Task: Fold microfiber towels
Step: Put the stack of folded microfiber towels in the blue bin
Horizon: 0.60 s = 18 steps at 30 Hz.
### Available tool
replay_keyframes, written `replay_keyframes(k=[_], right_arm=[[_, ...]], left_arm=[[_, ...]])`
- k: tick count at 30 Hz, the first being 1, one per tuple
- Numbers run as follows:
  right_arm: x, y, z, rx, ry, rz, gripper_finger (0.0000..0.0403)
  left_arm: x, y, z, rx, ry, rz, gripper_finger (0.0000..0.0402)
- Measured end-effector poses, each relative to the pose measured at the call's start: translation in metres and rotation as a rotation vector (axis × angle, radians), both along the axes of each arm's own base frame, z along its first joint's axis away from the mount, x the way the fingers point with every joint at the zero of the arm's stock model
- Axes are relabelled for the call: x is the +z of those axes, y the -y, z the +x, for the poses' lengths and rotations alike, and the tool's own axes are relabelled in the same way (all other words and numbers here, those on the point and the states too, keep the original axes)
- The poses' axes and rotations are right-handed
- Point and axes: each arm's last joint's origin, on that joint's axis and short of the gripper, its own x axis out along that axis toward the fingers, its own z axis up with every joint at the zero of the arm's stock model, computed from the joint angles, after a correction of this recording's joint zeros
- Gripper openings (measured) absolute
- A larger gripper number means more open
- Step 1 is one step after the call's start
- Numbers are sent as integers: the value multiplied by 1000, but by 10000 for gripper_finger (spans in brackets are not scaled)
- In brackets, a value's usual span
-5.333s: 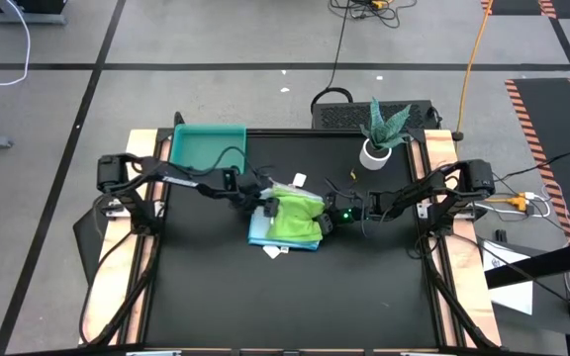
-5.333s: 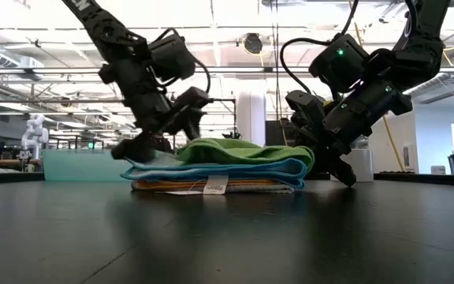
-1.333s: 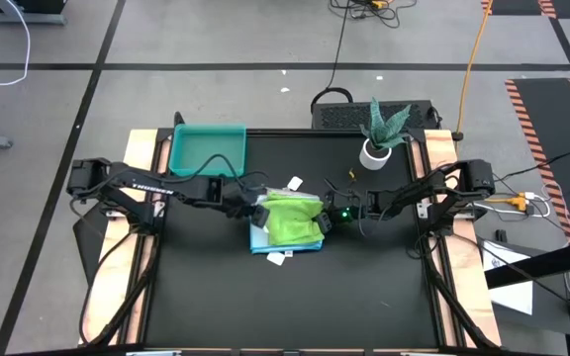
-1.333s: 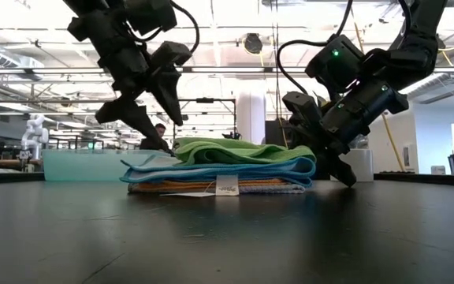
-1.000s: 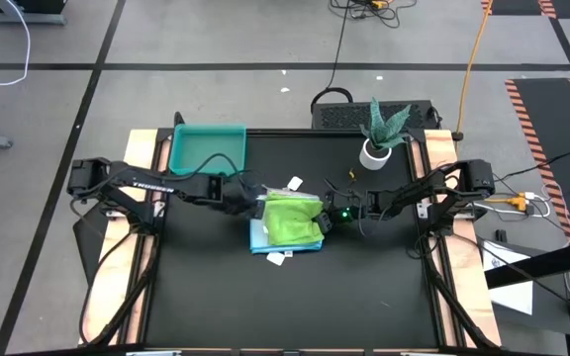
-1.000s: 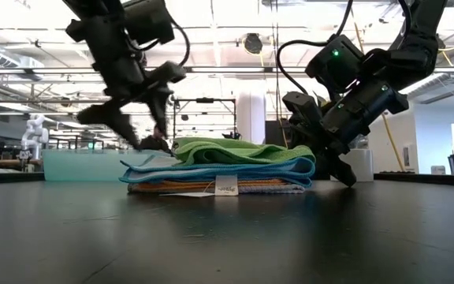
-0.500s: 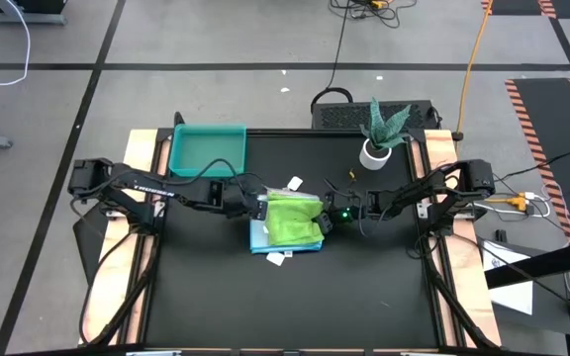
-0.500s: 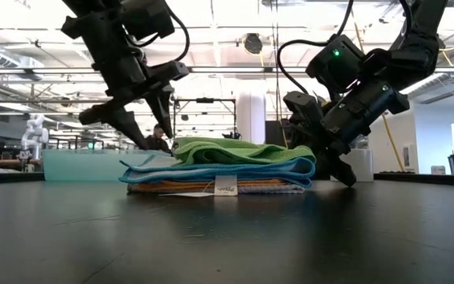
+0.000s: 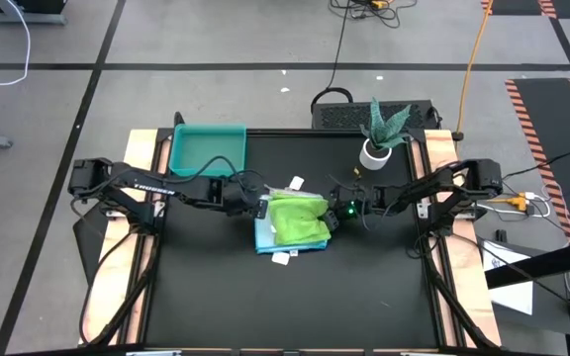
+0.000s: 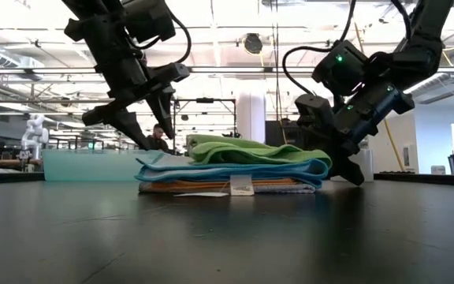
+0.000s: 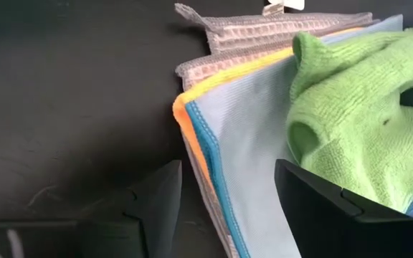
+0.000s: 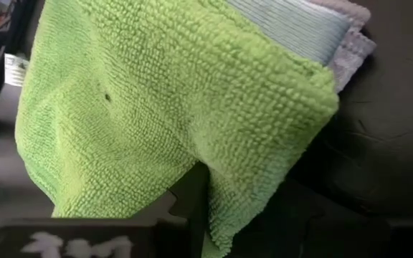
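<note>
Towels [image 9: 292, 223] lie stacked near the middle of the tabletop [image 9: 216, 297], toward its far edge: a green towel [image 10: 247, 151] on top, blue layers [image 11: 244, 161], an orange one [image 11: 186, 127] and a grey one [image 11: 264, 37] beneath, a white tag [image 10: 242, 187] hanging at the near side. The left gripper [image 10: 136, 122] hovers just above the stack's left edge with fingers spread, holding nothing. The right gripper [image 10: 345, 162] sits low at the stack's right edge, its fingers parted around the green towel's fold, as the right wrist view shows. A teal tray [image 9: 208, 148] rests at the far left corner, a potted plant [image 9: 380, 133] near the far right. The cloths look light, soft and limp, likely to sag and drag the layers below; a hemmed corner or edge of the top layer seems the safest hold.
</note>
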Motion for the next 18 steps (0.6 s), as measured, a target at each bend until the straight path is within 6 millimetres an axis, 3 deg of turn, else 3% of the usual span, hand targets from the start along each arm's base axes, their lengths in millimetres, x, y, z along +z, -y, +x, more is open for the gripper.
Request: replay_keyframes(k=[12, 18], right_arm=[[-4, 2, 0, -54, -29, -56, 102], [-8, 2, 1, -57, -37, -58, 102]], left_arm=[[0, 5, 0, 2, -2, 28, 227], [-2, 5, 1, -44, -4, -46, 227]])
